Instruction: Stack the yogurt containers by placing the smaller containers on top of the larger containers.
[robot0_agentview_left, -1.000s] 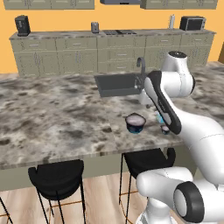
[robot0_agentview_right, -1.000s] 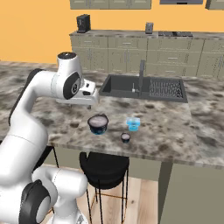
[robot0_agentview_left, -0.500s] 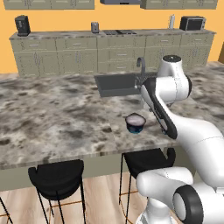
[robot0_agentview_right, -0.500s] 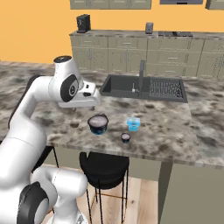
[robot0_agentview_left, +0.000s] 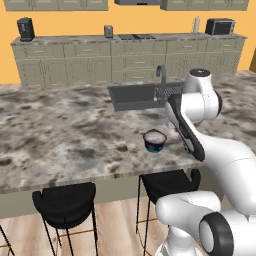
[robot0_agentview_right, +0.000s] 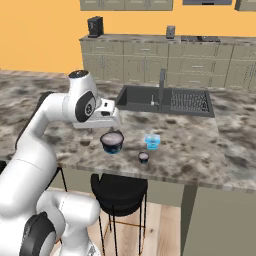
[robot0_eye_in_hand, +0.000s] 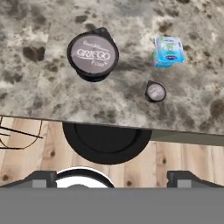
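Navy tub lid reading "GRIEGO", light blue pot label apparently illegible, tool spread wide, empty

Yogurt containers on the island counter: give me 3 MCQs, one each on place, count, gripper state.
1. Where does the navy tub stand relative to the sink?
A. Inside the basin
B. On the counter, nearer the stool-side edge
C. On a stool

2. How many small pots are on the counter?
A. One
B. Two
C. Four

3. What is the gripper doing?
A. Open, holding nothing
B. Shut on the tub
C. Shut on a pot

Answers:
1 B, the tub sits on marble between the sink and the counter edge.
2 B, the light blue pot and the dark pot.
3 A, its fingertips stand wide apart, above the counter.
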